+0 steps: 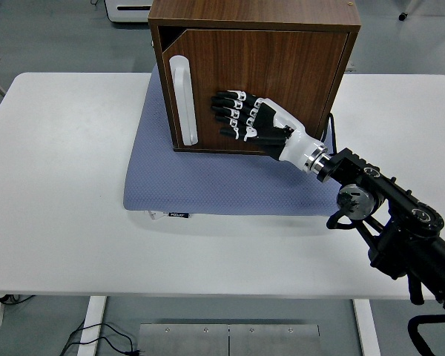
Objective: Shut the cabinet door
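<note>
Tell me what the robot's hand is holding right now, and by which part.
Nothing is held. The right hand lies flat with fingers spread against the cabinet door, beside the white handle, not gripping it.

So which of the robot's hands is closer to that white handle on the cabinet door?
The right. The right hand lies flat on the cabinet door, its fingertips just right of the white handle. The left hand is not in view.

White surface carries one blue-grey mat, lying flat toward its far middle. Wooden cabinet stands on the mat's far half; mat's near edge has a small dark tag.
</note>
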Controlling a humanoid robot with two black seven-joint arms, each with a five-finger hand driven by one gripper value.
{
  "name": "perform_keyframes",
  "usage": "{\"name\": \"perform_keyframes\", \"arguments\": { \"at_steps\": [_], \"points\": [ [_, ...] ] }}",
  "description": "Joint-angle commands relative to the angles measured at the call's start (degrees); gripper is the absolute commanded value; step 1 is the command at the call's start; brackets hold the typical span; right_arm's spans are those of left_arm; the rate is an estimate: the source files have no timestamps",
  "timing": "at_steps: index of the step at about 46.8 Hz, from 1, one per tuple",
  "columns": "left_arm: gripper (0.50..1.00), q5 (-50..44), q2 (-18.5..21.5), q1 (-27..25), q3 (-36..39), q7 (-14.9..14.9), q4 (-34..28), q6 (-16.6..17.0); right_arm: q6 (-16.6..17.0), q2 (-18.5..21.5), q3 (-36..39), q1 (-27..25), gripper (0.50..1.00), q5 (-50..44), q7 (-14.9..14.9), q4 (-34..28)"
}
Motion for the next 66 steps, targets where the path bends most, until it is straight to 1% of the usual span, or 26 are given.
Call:
{"name": "perform_keyframes", "arguments": {
  "at_steps": [1,6,14,25,33,36,46,66],
  "points": [
    [1.000,0.00,0.00,0.00,0.00,0.00,0.00,0.00,-0.91,-0.01,0.36,0.39,1.000,1.44,-0.08,-0.16],
    [1.000,0.00,0.00,0.00,0.00,0.00,0.00,0.00,-1.26,-0.01,0.45,0.56,1.000,1.70,-0.08,-0.17],
    [1.000,0.00,0.00,0.00,0.00,0.00,0.00,0.00,-0.38,-0.01,0.19,-0.05,1.000,1.62,0.09,0.45],
    [1.000,0.00,0.00,0.00,0.00,0.00,0.00,0.00,2.87,-0.01,0.01,-2.16,1.000,1.53,0.27,2.12],
    [1.000,0.00,0.00,0.00,0.00,0.00,0.00,0.00,5.42,-2.99,0.10,-4.71,1.000,1.53,0.27,5.72],
    [1.000,0.00,0.00,0.00,0.00,0.00,0.00,0.00,5.77,-4.05,0.10,-5.50,1.000,1.53,0.27,7.04],
    [1.000,0.00,0.00,0.00,0.00,0.00,0.00,0.00,6.30,-7.74,0.01,-7.43,1.000,1.53,0.35,12.13],
    [1.000,0.00,0.00,0.00,0.00,0.00,0.00,0.00,6.30,-14.60,0.27,-13.93,1.000,1.44,0.44,20.66]
  ]
}}
